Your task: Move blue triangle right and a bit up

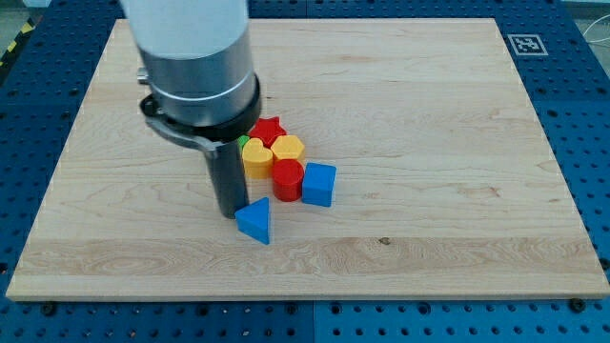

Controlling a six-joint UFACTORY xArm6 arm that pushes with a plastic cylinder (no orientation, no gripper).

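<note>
The blue triangle (pixel 254 221) lies on the wooden board (pixel 429 143), below the cluster of blocks. My tip (pixel 231 211) stands just to the view's left of the blue triangle, touching or nearly touching its upper left side. Above and right of the triangle sit a red cylinder (pixel 287 179) and a blue cube (pixel 318 184). Behind them are a yellow heart (pixel 255 157), a yellow hexagon (pixel 288 149), a red star (pixel 269 130) and a green block (pixel 243 141), mostly hidden by the arm.
The large grey arm body (pixel 195 67) covers the board's upper left. A fiducial marker (pixel 526 44) is at the board's top right corner. The board rests on a blue perforated table (pixel 591 143).
</note>
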